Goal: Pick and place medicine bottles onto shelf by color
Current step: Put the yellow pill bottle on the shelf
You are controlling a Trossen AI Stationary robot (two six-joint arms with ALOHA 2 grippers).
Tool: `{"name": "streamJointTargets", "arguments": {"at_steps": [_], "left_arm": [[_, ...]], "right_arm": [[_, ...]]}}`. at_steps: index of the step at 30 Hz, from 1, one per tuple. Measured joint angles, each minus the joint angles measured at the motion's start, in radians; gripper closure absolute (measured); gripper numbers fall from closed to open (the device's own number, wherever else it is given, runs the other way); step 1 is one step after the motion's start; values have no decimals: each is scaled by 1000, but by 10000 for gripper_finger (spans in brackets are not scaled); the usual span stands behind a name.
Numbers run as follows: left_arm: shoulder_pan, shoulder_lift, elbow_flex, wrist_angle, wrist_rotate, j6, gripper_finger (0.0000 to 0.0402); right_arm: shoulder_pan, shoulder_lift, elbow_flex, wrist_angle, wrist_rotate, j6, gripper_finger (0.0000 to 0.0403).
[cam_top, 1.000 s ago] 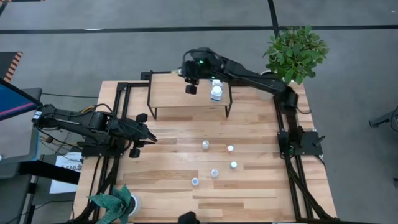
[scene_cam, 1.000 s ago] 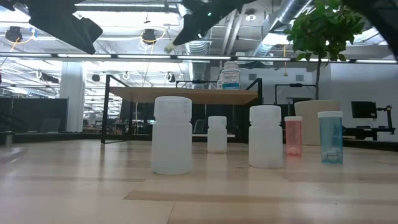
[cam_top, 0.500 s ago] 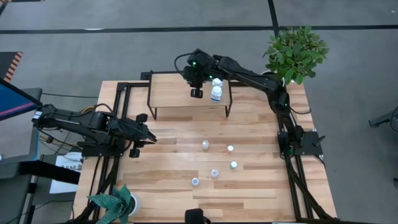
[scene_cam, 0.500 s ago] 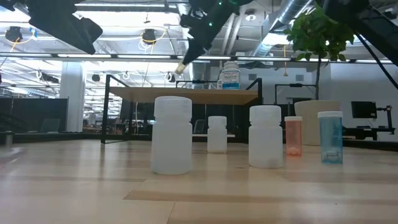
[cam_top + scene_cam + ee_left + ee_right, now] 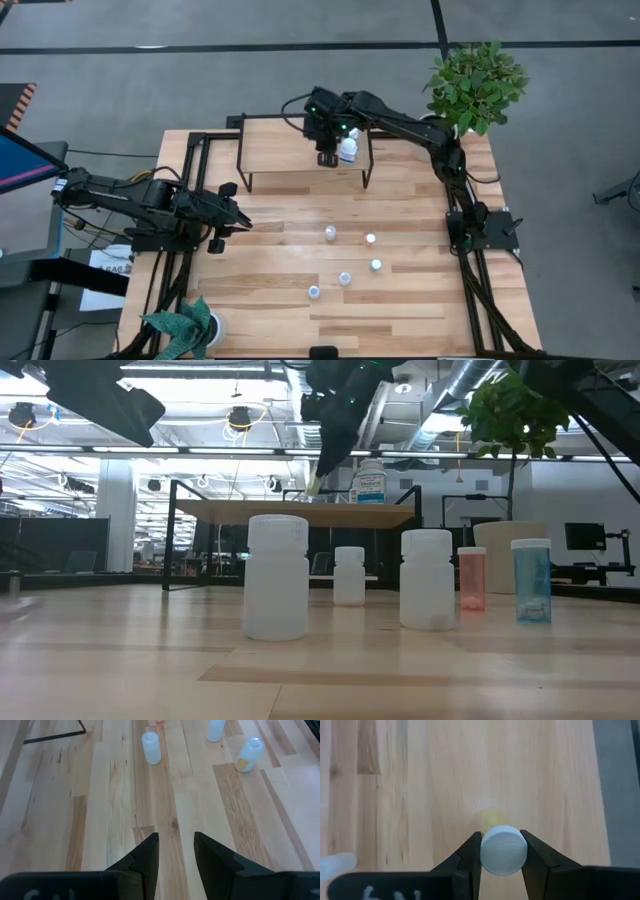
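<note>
The shelf point(image 5: 280, 150) is a light-wood board on black legs at the table's far side; it also shows in the low view point(image 5: 300, 512). White labelled bottles point(image 5: 348, 150) stand on its right part, one showing in the low view point(image 5: 370, 480). My right gripper point(image 5: 325, 155) is over the shelf beside them, shut on a small white-capped bottle point(image 5: 503, 850). Several small bottles point(image 5: 345, 262) stand upright mid-table: white ones point(image 5: 276, 575), a pink one point(image 5: 471, 578), a blue one point(image 5: 531, 580). My left gripper point(image 5: 240, 222) is open and empty at the table's left. My right gripper pinches the small bottle between its two fingers, just below the white cap point(image 5: 503, 851), one finger on each side. The fingers come from above, pointing down. The bottle stays upright close over the shelf board point(image 5: 420, 780); whether it touches the board, I cannot tell.
A leafy plant point(image 5: 475, 85) stands at the table's far right corner, another plant in a white pot point(image 5: 190, 330) at the near left. The shelf's left part shows bare wood. The left wrist view shows three of the table's bottles point(image 5: 151, 747) beyond my left fingers.
My right gripper has gone a little toward the table's right and near edges over the shelf and down toward the board, closer to the standing white bottles, still shut on the small bottle.
</note>
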Motion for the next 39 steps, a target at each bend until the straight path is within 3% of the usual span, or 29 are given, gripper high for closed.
{"name": "streamJointTargets", "arguments": {"at_steps": [20, 39], "left_arm": [[0, 0, 0, 0, 0, -3, 293], [0, 0, 0, 0, 0, -3, 293]], "right_arm": [[19, 1, 0, -131, -52, 8, 284], [-40, 2, 0, -70, -9, 8, 284]]}}
